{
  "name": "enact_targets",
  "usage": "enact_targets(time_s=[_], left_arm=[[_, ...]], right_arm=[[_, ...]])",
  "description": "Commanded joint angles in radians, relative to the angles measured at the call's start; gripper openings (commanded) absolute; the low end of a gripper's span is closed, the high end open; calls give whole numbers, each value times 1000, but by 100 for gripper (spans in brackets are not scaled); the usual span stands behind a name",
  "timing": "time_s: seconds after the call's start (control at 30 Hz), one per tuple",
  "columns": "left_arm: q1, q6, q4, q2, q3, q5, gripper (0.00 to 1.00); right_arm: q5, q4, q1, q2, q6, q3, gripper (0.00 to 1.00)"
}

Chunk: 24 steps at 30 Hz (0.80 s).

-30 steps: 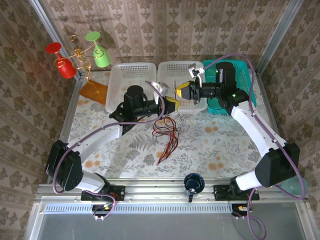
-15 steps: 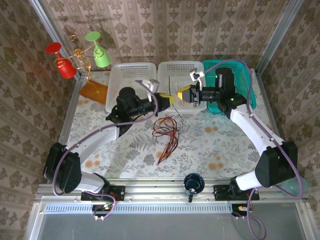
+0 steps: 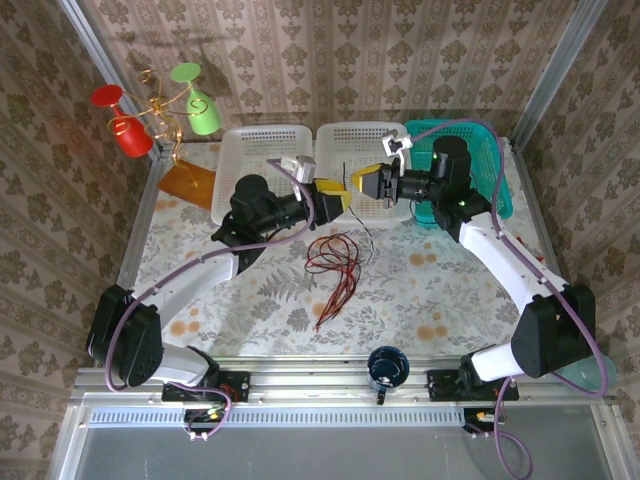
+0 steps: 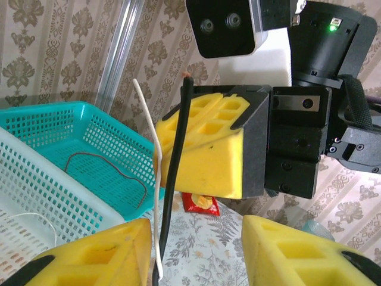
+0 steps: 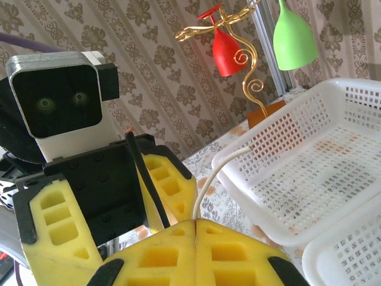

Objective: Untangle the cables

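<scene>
Wallpapered booth, floral-cloth counter (image 3: 270, 310) fenced by aluminium frame posts (image 3: 105, 75) at the sides and a metal rail (image 3: 300, 385) along the near edge. Lined up against the far edge: white perforated plastic basket (image 3: 262, 155), second white basket (image 3: 360, 127) and teal perforated basket (image 3: 482, 135), with a gold wire stand hung with red and green goblets (image 3: 130, 135) in the far left corner.

Meeting tip to tip above mid-counter, just in front of the baskets: left pincer (image 4: 196, 229), yellow foam fingers apart and clamping nothing, and right pincer (image 5: 196, 226), fingers pressed together on a thin white wire (image 5: 206, 177). Upright between the two, running down beside the inner edge of the left pincer's finger, a thin black cable (image 4: 177, 149); impossible to tell whether gripped too.

Below them, loose on the cloth, a tangle of red and black cables (image 3: 335, 262), open cloth on every side, well apart from the near rail and the dark blue cup (image 3: 387, 367) parked there.
</scene>
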Motion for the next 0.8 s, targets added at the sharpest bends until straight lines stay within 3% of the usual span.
enact_targets(time_s=[0.0,0.1,0.43,0.57,0.77], left_arm=[[7,-28,70,-6,9,-4,42],[7,-50,127,7,5,-48,41],[23,-79,144,69,72,-41,33],[19,-92,166,82,79,-42,15],[22,-90,144,78,97,-26,0]], right_arm=[[11,3,8,-11,-8,-3,0],[14,-40,10,-14,-40,3,0],[5,-71,12,-25,-62,5,0],[15,-108,14,-25,-84,14,0],[28,-108,15,-25,-88,5,0]])
